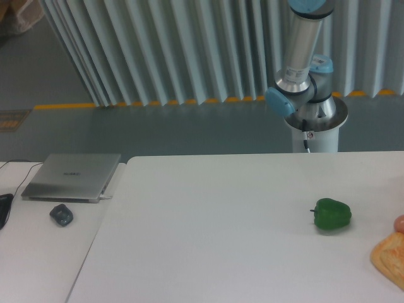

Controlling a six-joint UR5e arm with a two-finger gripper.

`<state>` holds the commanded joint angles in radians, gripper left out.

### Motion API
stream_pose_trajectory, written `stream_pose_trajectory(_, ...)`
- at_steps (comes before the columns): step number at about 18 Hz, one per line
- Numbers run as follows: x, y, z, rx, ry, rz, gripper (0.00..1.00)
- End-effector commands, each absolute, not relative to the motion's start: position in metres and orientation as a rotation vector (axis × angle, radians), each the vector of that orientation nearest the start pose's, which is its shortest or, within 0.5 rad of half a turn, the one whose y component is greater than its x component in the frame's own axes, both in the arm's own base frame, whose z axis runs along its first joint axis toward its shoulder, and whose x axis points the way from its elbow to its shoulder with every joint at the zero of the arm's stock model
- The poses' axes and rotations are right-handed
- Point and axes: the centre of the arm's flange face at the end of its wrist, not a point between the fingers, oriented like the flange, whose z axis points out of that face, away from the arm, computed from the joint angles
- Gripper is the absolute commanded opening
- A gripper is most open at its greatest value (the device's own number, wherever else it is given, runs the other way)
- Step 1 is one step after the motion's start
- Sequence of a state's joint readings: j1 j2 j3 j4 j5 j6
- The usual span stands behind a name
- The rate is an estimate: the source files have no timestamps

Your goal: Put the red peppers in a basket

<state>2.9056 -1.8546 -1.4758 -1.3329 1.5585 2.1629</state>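
The red peppers are out of view in this frame. Only the lower arm links [302,47] and the arm's base [314,120] show behind the table's far edge; the gripper itself is out of the picture. At the right edge lies an orange-brown slice of bread, cut off by the frame.
A green bell pepper [332,214] lies on the white table [208,233] toward the right. A pinkish round fruit [399,223] peeks in at the right edge. On the left side table sit a closed laptop [72,176] and a dark mouse [61,214].
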Motion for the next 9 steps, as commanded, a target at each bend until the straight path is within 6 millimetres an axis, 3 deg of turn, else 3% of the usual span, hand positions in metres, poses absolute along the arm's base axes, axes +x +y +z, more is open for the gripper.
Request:
stream_pose_trajectory(2, -0.551, 0.292, 0.41, -2.841, 1.307, 0.086, 1.0)
stream_pose_trajectory(6, -0.51, 0.362, 0.419, -2.828, 1.331, 0.114, 1.0)
stream_pose_trajectory(9, -0.498, 0.384, 0.417, -2.812, 1.352, 0.115, 1.0)
